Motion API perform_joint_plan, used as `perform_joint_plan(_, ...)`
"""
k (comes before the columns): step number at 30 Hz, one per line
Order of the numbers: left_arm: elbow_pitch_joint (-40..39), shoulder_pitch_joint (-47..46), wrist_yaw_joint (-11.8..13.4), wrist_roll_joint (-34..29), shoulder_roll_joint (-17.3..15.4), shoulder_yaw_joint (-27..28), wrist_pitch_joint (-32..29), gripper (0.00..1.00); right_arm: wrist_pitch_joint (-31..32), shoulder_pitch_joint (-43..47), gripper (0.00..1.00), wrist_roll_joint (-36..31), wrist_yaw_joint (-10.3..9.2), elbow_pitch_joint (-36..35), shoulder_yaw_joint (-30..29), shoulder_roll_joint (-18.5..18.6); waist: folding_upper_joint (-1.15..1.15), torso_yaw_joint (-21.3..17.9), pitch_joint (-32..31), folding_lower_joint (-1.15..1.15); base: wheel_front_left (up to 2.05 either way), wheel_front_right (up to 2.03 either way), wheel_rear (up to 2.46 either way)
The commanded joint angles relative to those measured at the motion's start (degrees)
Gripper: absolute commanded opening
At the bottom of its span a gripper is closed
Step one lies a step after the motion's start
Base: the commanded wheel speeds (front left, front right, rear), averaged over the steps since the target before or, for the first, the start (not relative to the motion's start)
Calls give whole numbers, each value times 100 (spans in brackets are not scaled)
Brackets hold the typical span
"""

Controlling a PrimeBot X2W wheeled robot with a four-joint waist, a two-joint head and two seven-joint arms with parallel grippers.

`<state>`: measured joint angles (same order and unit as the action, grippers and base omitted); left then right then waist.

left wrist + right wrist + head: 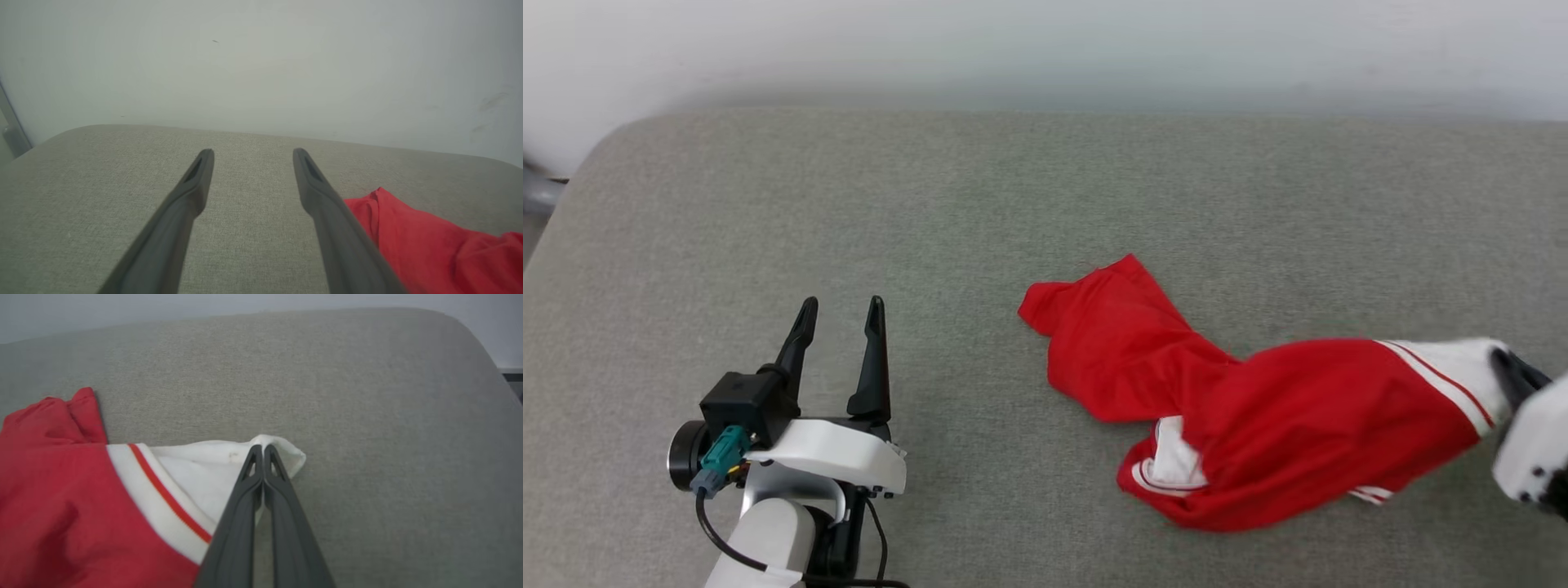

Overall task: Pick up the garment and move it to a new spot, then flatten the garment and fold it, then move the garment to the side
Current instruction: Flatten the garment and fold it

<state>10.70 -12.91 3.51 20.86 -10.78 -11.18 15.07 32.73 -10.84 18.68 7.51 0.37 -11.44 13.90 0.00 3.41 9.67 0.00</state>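
Garment (1258,425) lies crumpled on the grey fabric surface (980,188), right of centre in the head view. Red body bunched. One white-trimmed opening shows at its near edge. The hem end trails up toward the middle.

Right gripper (262,448): fingers clenched tip to tip on the outer edge of the white sleeve (196,473). The cloth puckers up around the tips, so I read this as a pinch on the sleeve rather than a miss. The grip sits at an extremity, probably so the bulk hangs free and trails once lifted. That suits the first step, picking up and relocating. In the head view the red fabric is drawn out toward this gripper, consistent with slight tension.

Left gripper (842,304): fingers released, spread wide, holding nothing. It is parked over bare surface well apart from the cloth, the garment's red edge just off its right finger in its own wrist view. Likely waiting for the flattening stage.

Risk: a single thin pinch at the sleeve edge may slip under the garment's weight.

Status: early, nothing flattened or folded yet.
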Motion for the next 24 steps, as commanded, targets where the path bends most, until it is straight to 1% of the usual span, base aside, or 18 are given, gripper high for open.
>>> perform_joint_plan(1,20,67,-18,-14,-20,2,13,100,-111,195,0,-86,-4,78,-318,-102,0,-112,-68,0,0,0,0)
perform_joint_plan(3,37,94,-15,-6,-37,15,13,100,-274,393,0,-86,-3,248,-780,-269,0,-166,-84,0,0,0,0)
perform_joint_plan(5,65,108,-27,9,-45,10,13,100,-472,591,0,-145,-6,478,-1240,-358,0,-197,-91,0,0,0,0)
perform_joint_plan(7,90,122,-29,29,-49,14,13,100,-673,734,0,-217,-4,753,-1604,-488,0,-221,-99,0,0,0,0)
perform_joint_plan(9,124,153,-25,53,-65,30,13,100,-857,832,0,-272,-4,1046,-1878,-622,0,-241,-105,0,0,0,0)
perform_joint_plan(12,145,191,-9,52,-69,31,13,100,-1117,852,0,-418,-4,1457,-2048,-769,0,-251,-120,0,0,0,0)
perform_joint_plan(13,150,207,-1,55,-74,31,13,100,-1203,822,17,-429,-4,1579,-2056,-817,0,-253,-127,0,0,0,0)
perform_joint_plan(14,157,225,6,59,-82,30,13,100,-1315,778,64,-450,-4,1675,-2032,-854,0,-255,-136,0,0,0,0)
perform_joint_plan(15,160,236,13,68,-87,31,13,100,-1481,714,100,-468,-4,1719,-1985,-877,0,-255,-148,0,0,0,0)
perform_joint_plan(19,164,311,34,99,-105,22,-6,100,-2256,569,100,-530,-4,1733,-1796,-953,0,-246,-223,0,0,0,0)
perform_joint_plan(24,190,424,44,132,-128,11,-21,100,-3261,513,100,-737,-4,1341,-1412,-982,0,-209,-395,0,0,0,0)
